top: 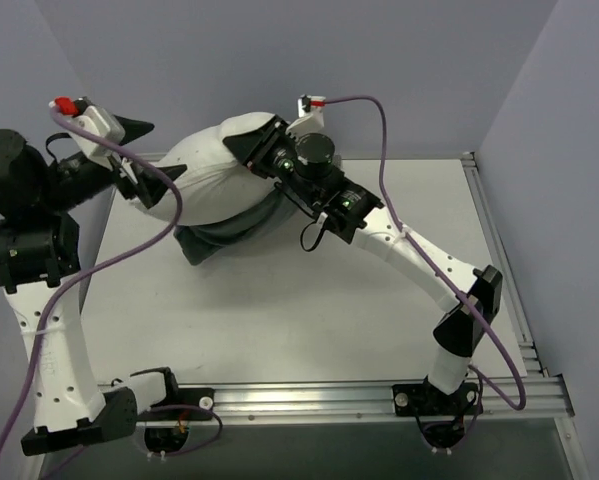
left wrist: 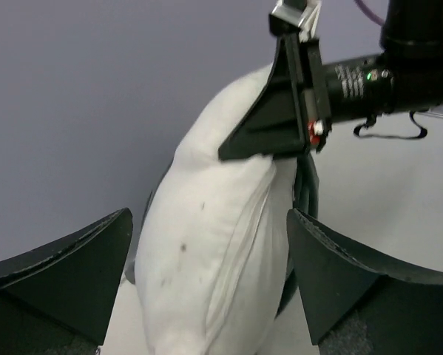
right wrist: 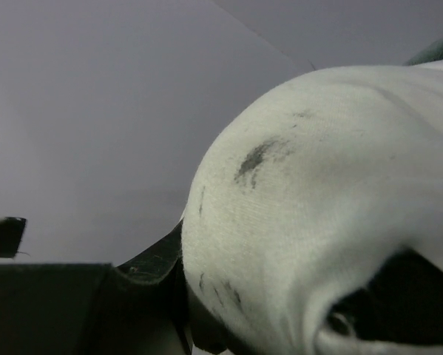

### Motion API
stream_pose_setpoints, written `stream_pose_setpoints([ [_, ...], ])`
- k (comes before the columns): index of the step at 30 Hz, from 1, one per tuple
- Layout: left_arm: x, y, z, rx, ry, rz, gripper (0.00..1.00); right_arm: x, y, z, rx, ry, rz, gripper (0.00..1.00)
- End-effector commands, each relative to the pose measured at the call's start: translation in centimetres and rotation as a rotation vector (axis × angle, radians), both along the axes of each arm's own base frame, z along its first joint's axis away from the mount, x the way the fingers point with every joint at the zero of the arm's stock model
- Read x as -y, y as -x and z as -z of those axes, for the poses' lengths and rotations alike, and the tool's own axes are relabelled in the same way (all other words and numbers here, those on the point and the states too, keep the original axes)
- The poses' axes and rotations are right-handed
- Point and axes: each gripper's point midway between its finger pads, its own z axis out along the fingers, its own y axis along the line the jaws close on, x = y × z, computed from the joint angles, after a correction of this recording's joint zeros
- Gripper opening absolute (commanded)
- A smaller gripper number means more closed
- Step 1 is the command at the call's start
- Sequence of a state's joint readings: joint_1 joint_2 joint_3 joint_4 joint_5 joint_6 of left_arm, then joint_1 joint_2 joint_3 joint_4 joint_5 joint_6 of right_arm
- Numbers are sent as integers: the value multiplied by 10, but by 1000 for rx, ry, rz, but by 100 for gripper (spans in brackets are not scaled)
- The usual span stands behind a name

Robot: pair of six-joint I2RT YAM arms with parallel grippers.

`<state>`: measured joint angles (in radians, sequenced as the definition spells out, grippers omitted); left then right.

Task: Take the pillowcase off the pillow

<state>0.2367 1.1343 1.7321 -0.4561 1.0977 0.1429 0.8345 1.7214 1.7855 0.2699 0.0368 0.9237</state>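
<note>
Jaws of the right arm [top: 409,250] are closed on the top end of the pillow [top: 214,175], the arm stretched far across the worktop [top: 279,320]. We see this grip plainly from the left wrist. The jaws of the left arm [top: 49,330] stand wide apart beside the pillow, holding nothing. Under it lies the pillowcase [top: 219,240], bunched, dark side out.

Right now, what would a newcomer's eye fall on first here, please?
The plump white pillow, held up over the far left of the table, is pinched by the right end effector. The dark pillowcase lies bunched beneath it, and the left end effector stands open at its left.
</note>
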Motion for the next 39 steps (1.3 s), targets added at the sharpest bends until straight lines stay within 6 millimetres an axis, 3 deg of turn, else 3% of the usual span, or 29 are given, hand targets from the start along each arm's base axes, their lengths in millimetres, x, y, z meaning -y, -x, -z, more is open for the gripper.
stream_pose_setpoints([
  [1,9,-11,45,-149,-224,-112,94,-5,18,-73,142,-188,-41,0],
  [3,22,-23,72,-180,-403,-141,94,-9,15,-70,132,-185,-42,0],
  [4,41,-11,79,-189,-444,-72,94,-10,14,-68,130,-183,-37,0],
  [5,42,-9,80,-176,-466,-70,94,-9,14,-68,127,-184,-36,0],
  [7,35,-9,77,-141,-494,-114,94,-8,13,-68,128,-178,-27,0],
  [14,14,-18,103,-140,-627,-190,94,-3,19,-83,153,-177,-30,0],
  [17,16,-26,106,-119,-651,-199,94,-3,24,-87,161,-182,-43,0],
  [22,27,-61,121,-99,-670,-267,94,-7,33,-91,165,-198,-74,0],
  [27,42,-86,110,-41,-622,-288,94,-10,43,-95,169,-206,-118,0],
  [31,38,-101,130,-53,-668,-307,97,-5,51,-101,182,-198,-135,0],
  [32,40,-100,136,-66,-669,-287,87,-4,52,-102,183,-199,-135,0],
  [33,43,-97,140,-81,-665,-263,48,-2,55,-101,184,-197,-138,0],
  [35,52,-90,137,-98,-607,-225,2,3,59,-103,192,-190,-142,0],
  [37,54,-85,130,-106,-552,-223,2,6,59,-96,195,-134,-130,0],
  [38,53,-86,128,-109,-534,-239,2,11,61,-97,204,-113,-126,8],
  [39,50,-86,126,-113,-520,-262,2,14,62,-95,212,-83,-123,22],
])
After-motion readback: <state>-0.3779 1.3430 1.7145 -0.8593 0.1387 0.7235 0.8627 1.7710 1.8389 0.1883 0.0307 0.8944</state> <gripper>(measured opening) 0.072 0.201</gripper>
